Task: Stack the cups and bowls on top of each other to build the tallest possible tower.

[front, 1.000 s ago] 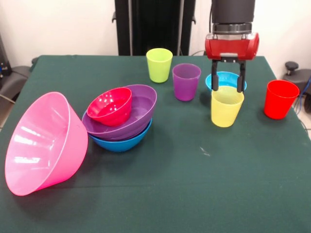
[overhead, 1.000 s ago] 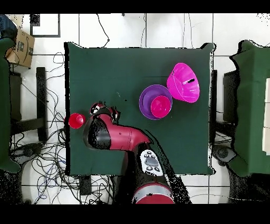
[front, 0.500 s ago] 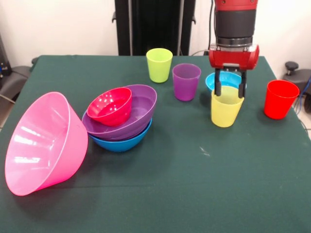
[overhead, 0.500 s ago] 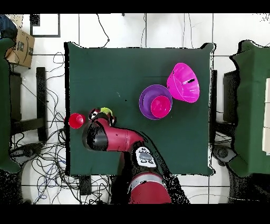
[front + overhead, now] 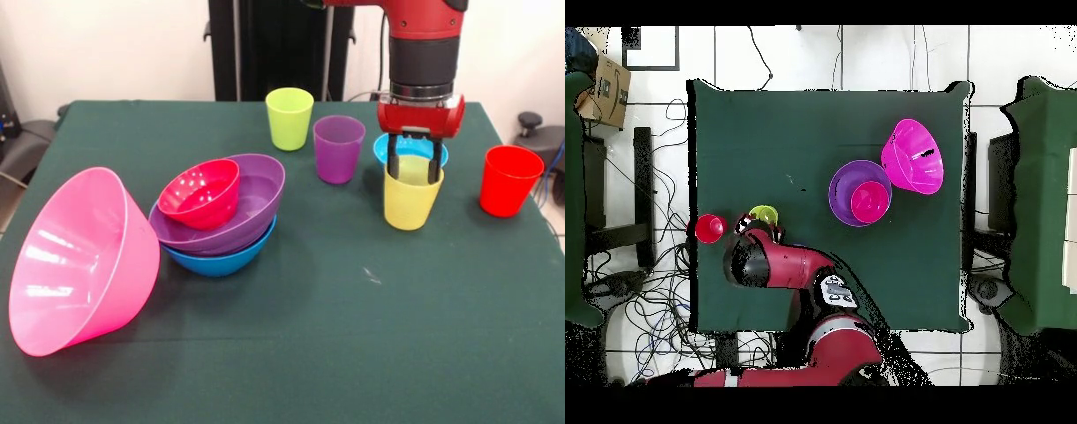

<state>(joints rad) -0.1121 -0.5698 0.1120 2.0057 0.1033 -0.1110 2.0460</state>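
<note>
My gripper [image 5: 414, 168] hangs open at the far rim of the yellow cup [image 5: 411, 196], its fingers [image 5: 394, 166] apart in front of the light blue bowl [image 5: 383, 147]. I cannot tell whether it touches either. A red cup [image 5: 509, 180] stands to the right; purple [image 5: 339, 148] and lime green [image 5: 290, 117] cups stand to the left. The tower is a blue bowl [image 5: 219, 261] holding the purple bowl [image 5: 260, 190] and a tilted red bowl [image 5: 201, 193]. The pink bowl [image 5: 79, 261] leans on its side beside it. The overhead view shows the yellow cup [image 5: 764, 214], red cup [image 5: 710, 228] and the arm [image 5: 780, 262].
Everything stands on a green table [image 5: 353, 336]. Dark chairs [image 5: 1043, 200] flank the table, a cardboard box [image 5: 605, 88] stands off to the side, and cables lie on the floor. The pink bowl [image 5: 913, 157] lies close to the table's edge.
The gripper has drawn back from above the yellow cup toward the light blue bowl, and its fingers now reach lower. The overhead view now uncovers the yellow cup. Cups and bowls have not moved.
</note>
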